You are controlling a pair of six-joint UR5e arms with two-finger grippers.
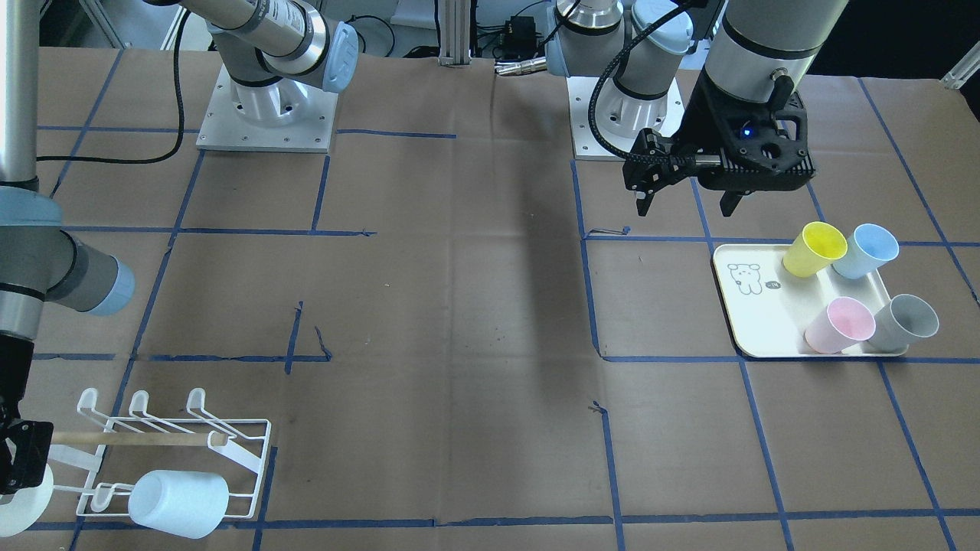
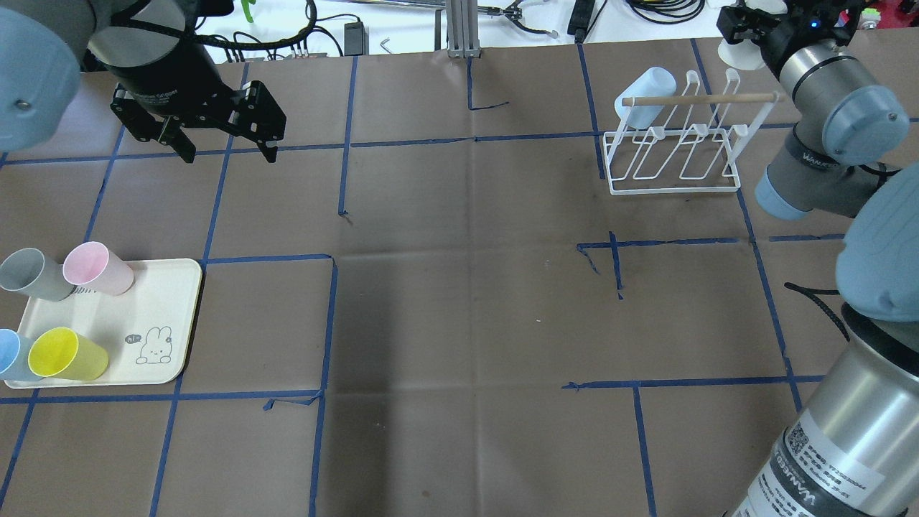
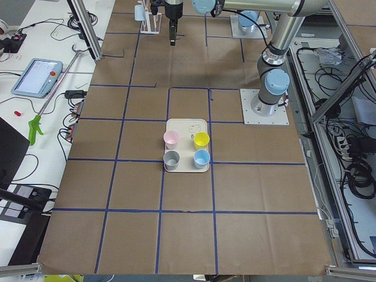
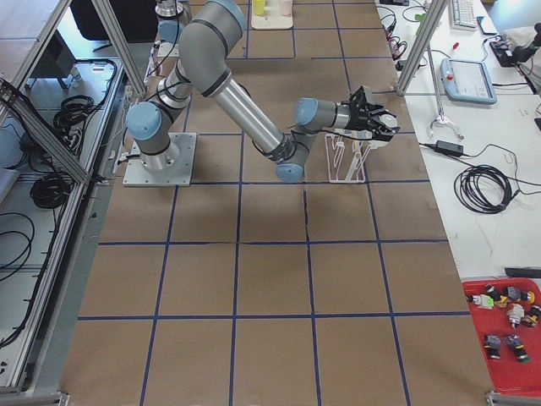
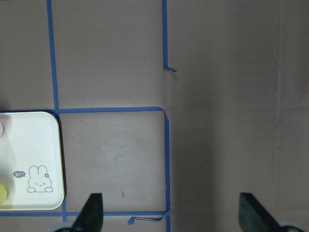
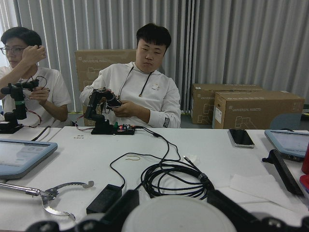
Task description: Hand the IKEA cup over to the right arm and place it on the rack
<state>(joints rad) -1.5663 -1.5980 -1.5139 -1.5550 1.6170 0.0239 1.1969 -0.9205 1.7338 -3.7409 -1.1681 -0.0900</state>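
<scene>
A cream tray (image 2: 122,316) holding a grey cup (image 2: 29,274), a pink cup (image 2: 97,269), a blue cup (image 2: 11,355) and a yellow cup (image 2: 64,354) lies on the table, nearer the robot than the left gripper's (image 2: 230,156) fingers and well apart from them. Those fingers are spread wide over bare brown paper, with nothing between them. A white wire rack (image 2: 675,165), with a pale blue cup (image 2: 645,95) hung by its wooden dowel (image 2: 700,99), stands just inward of the right gripper's (image 6: 172,200) fingers, which clasp a white IKEA cup (image 6: 176,217).
</scene>
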